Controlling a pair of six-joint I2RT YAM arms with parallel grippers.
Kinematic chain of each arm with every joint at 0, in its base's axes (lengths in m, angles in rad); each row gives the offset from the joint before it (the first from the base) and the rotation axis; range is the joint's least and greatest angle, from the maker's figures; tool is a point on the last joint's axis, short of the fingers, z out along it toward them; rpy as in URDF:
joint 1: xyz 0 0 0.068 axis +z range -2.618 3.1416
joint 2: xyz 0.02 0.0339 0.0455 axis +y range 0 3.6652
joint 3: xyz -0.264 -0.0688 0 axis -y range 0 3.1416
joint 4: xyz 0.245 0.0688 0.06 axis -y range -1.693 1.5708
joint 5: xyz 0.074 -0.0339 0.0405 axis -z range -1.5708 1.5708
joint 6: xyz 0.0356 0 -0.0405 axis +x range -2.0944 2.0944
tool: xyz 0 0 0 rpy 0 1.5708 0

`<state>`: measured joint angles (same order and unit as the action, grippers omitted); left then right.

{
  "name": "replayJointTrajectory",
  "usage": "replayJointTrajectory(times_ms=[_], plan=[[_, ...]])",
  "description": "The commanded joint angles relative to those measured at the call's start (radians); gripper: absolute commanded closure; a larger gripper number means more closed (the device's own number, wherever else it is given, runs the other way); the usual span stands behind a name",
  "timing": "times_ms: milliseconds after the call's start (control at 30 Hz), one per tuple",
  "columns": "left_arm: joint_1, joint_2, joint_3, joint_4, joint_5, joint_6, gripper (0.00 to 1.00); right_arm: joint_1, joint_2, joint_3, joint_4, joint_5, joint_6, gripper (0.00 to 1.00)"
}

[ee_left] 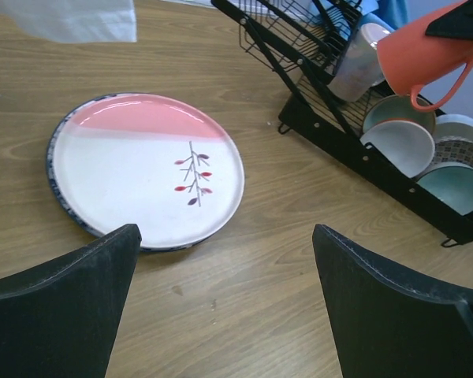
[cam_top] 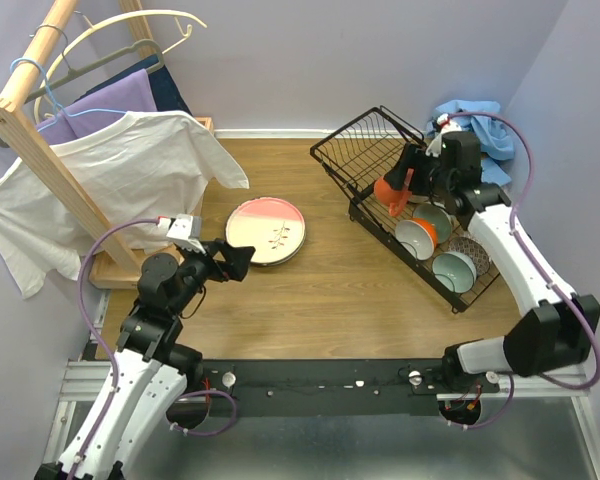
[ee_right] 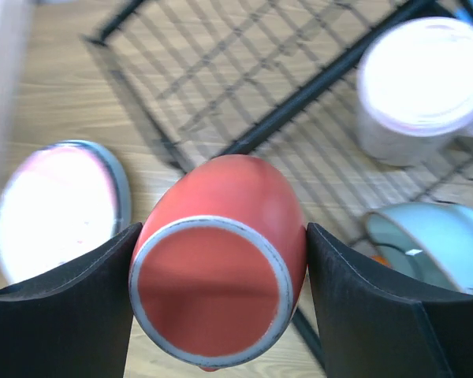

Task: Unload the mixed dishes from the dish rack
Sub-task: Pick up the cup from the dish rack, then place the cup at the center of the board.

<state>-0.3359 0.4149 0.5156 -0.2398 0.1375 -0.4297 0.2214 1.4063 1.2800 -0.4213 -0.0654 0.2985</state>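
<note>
My right gripper point(ee_right: 219, 303) is shut on an orange mug point(ee_right: 221, 299), held upside down in the air above the black wire dish rack point(cam_top: 365, 150); it shows in the top view point(cam_top: 392, 192) and in the left wrist view point(ee_left: 426, 55). The rack holds a pink mug point(ee_right: 418, 79), a white bowl point(cam_top: 414, 238), a pale-green bowl point(cam_top: 452, 270) and a patterned bowl point(ee_left: 461, 151). The pink-and-cream leaf-sprig plate point(cam_top: 265, 231) lies flat on the table. My left gripper point(cam_top: 238, 260) is open and empty, just near of the plate point(ee_left: 146, 169).
A wooden clothes stand point(cam_top: 40, 130) with a white T-shirt point(cam_top: 110, 175), purple cloth and hangers fills the left. Blue cloth point(cam_top: 480, 125) lies behind the rack by the right wall. Bare wooden table point(cam_top: 350, 290) lies between the plate and the rack.
</note>
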Motion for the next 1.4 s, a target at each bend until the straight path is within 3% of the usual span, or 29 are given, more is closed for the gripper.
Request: replayJointTrajectory(times_ms=[0, 300, 633, 1100, 1367], plan=[[0.000, 0.102, 0.017, 0.144, 0.115, -0.072, 0.01, 0.006, -0.119, -0.077, 0.180, -0.164, 0.125, 0.99], [-0.015, 0.304, 0.049, 0.396, 0.220, -0.236, 0.01, 0.004, -0.231, -0.339, 0.548, -0.438, 0.419, 0.99], [-0.186, 0.524, 0.148, 0.576, 0.168, -0.311, 0.01, 0.019, -0.240, -0.590, 0.973, -0.548, 0.697, 0.99], [-0.319, 0.794, 0.212, 0.852, 0.185, -0.504, 0.06, 0.036, -0.219, -0.688, 1.199, -0.603, 0.873, 0.99], [-0.356, 0.901, 0.231, 1.008, 0.209, -0.598, 0.19, 0.045, -0.231, -0.722, 1.230, -0.613, 0.903, 0.99]])
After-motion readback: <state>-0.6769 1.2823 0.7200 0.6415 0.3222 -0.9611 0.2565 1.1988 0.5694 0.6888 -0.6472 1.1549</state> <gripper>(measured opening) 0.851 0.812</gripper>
